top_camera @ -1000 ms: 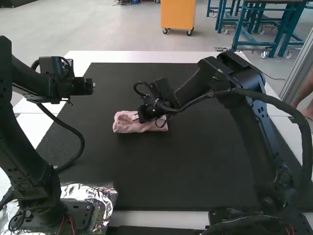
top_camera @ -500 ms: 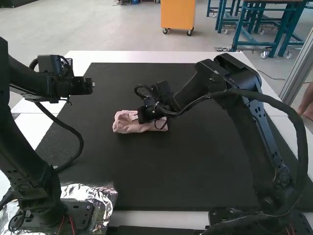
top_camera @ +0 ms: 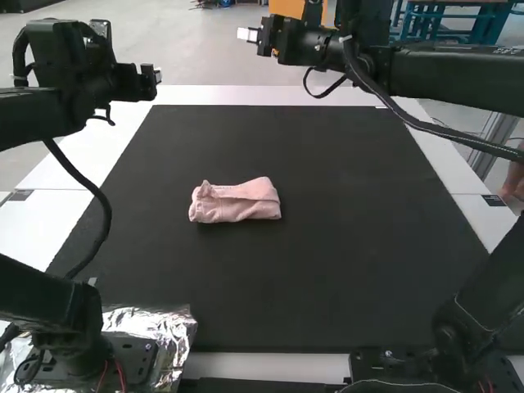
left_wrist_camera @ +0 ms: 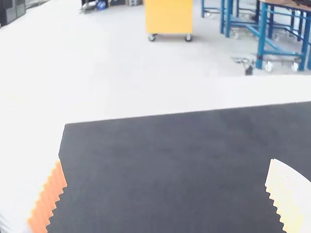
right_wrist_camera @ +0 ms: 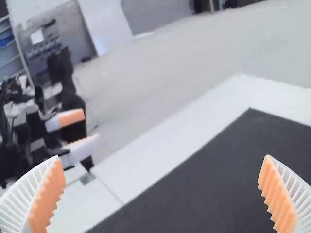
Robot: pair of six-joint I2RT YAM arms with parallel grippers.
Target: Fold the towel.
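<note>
The white-ribbed left gripper (left_wrist_camera: 166,160) and matching right gripper (right_wrist_camera: 162,158) are spread; both should park clear of the compactly folded pink cloth towel (top_camera: 236,203), lest a brush loosen it.

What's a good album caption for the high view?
Two robot arms raised, open air around a small folded pink towel on a black mat.

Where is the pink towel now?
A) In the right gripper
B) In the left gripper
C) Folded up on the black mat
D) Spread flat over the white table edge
C: the towel lies folded into a compact bundle on the mat.
</note>
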